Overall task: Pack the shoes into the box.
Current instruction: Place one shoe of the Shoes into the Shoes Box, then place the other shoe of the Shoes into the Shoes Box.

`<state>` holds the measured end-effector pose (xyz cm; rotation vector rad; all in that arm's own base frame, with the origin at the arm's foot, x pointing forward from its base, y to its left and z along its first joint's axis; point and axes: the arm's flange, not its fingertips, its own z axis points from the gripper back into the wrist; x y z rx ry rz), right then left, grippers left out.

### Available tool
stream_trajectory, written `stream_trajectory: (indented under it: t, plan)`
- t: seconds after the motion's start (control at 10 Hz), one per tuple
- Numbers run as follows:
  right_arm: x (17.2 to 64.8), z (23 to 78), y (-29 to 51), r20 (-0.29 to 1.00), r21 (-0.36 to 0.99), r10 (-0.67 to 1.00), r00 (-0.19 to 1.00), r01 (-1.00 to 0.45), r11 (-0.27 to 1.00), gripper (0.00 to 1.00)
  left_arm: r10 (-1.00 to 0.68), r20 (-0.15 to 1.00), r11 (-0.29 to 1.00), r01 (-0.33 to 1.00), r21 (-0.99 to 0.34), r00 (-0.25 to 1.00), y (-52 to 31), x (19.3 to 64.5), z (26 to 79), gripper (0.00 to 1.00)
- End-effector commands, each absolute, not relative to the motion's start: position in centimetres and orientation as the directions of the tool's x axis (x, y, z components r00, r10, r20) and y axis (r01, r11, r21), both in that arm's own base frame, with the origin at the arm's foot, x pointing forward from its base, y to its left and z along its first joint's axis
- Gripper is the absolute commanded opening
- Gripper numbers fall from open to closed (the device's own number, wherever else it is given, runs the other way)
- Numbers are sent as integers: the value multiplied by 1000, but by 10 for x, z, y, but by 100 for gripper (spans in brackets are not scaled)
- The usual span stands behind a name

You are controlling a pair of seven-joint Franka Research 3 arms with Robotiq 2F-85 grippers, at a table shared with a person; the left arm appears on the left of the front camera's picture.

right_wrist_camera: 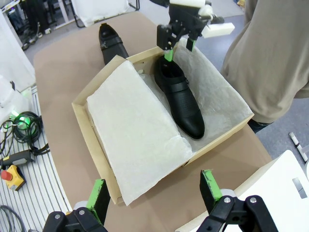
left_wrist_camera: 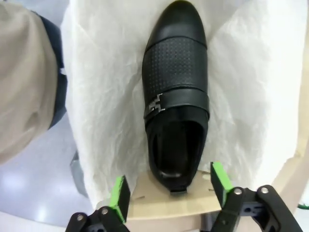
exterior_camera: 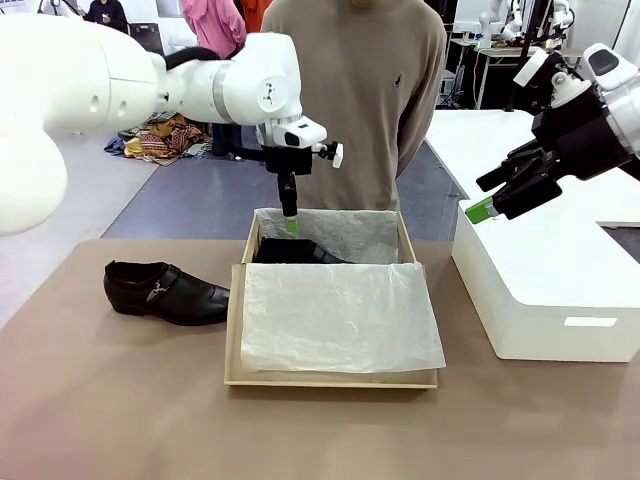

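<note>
While one shoe (exterior_camera: 295,252) lies on white tissue (exterior_camera: 340,315) in the far half of the box (exterior_camera: 232,340), heel toward the robot's left, the left tool (exterior_camera: 291,225) hangs just above that heel end. Its green pads are spread wider than the heel and clear of the leather, grasping nothing. From the left wrist, the small metal buckle strap crosses the shoe's middle and the perforated toe points away from the tool. The other shoe (exterior_camera: 165,292) rests on the brown bench (exterior_camera: 100,400) outside the box, just beside its left wall, toe toward the cardboard. A flat sheet of tissue covers the box's near half. The right tool (exterior_camera: 485,195) is raised over the white block (exterior_camera: 550,290) at the right of the bench, well apart from the box, jaws wide and empty. A person (exterior_camera: 355,90) in a tan sweater stands at the far edge, directly behind the box.
</note>
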<state>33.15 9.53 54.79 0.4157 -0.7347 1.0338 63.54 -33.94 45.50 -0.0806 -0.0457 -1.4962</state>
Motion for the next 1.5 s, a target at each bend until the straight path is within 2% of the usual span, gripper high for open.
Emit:
stream_trajectory:
  t: [0.0, 0.2, 1.3, 1.4]
  plan:
    - [335, 548, 95, 735, -25, 614, 287, -894, 448, 100, -994, 59, 96, 995, -16, 97, -335, 630, 479, 100]
    - [335, 548, 95, 735, -25, 614, 287, -894, 448, 100, -996, 75, 54, 998, -19, 56, -325, 625, 492, 100]
    - [335, 548, 95, 735, -25, 614, 287, -894, 448, 100, -994, 77, 70, 997, -17, 71, -335, 629, 479, 100]
    - [335, 548, 95, 735, -25, 614, 287, -894, 448, 100, -997, 70, 37, 999, -3, 37, -329, 614, 493, 100]
